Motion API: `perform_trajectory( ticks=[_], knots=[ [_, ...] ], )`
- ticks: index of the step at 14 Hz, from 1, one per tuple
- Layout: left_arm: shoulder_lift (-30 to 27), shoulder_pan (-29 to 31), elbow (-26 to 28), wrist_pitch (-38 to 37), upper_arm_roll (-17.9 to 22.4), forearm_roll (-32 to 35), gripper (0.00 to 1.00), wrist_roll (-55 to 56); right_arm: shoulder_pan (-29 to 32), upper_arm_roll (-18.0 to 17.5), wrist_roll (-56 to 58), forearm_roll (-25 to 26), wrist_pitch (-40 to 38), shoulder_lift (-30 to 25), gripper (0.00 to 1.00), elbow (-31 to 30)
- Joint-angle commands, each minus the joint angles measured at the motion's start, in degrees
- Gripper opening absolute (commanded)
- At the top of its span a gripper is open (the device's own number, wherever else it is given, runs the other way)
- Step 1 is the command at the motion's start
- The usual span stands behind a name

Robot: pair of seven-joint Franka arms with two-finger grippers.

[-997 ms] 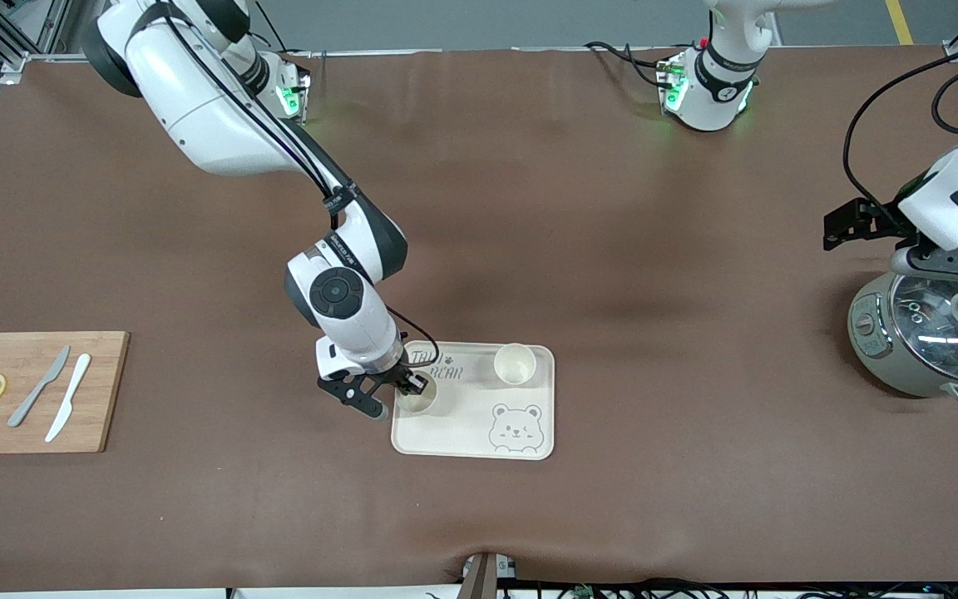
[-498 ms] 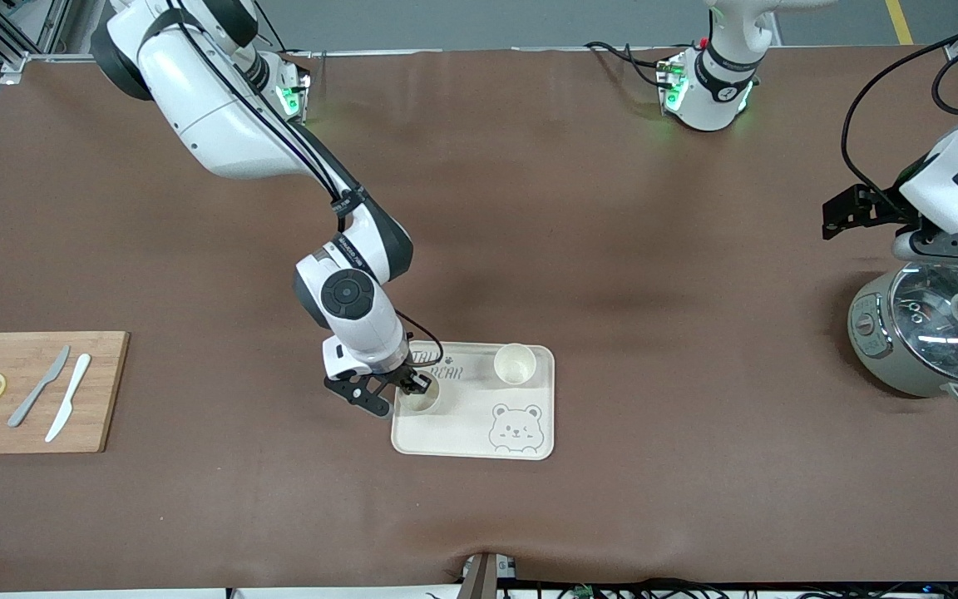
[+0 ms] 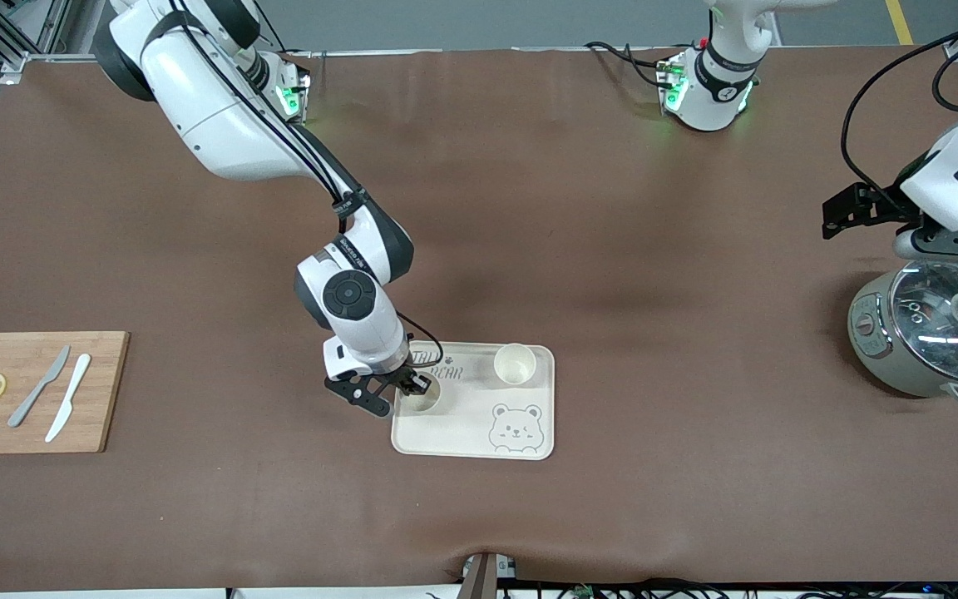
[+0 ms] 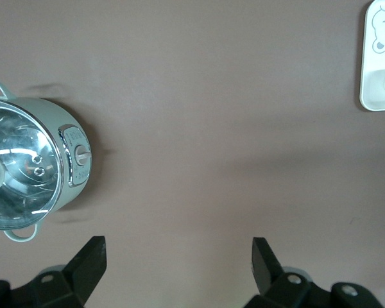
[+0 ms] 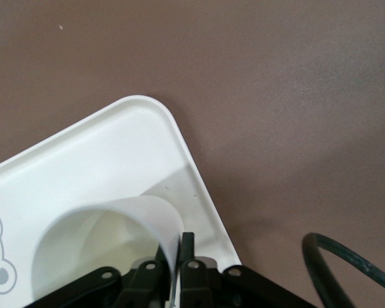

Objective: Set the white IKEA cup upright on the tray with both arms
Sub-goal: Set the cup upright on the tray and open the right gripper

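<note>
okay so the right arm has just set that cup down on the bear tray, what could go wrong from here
1. The right gripper pinches the wall of the cup it set on the tray; lifting before the fingers part fully could tip it.
2. This cup stands close to the tray's rim, so a sideways drag could push it off.
3. The other cup stands nearby on the tray; a swing toward it could knock it.

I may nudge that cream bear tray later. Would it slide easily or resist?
The cream rectangular bear-face tray looks thin and plastic, so probably light and quick to slide on the brown table cover. Two white cups stand upright on it; a sharp shove might tip them.
</note>
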State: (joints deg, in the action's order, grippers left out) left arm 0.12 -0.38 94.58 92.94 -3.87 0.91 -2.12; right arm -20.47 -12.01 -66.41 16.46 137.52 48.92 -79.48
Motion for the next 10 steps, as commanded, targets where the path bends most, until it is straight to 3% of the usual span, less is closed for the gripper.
perform_trajectory(
  ticks=[1,10],
  knots=[
    [-1.00,-0.41,-0.63,-0.22,0.71,-2.22,1.00,2.02,-0.71,0.49,-1.44,4.53,0.12,1.09,1.00,1.70],
    [-0.30,-0.06,0.07,-1.00,0.71,-1.62,1.00,0.54,-0.35,0.14,-1.09,3.84,-1.11,-0.75,1.00,1.79]
  ],
)
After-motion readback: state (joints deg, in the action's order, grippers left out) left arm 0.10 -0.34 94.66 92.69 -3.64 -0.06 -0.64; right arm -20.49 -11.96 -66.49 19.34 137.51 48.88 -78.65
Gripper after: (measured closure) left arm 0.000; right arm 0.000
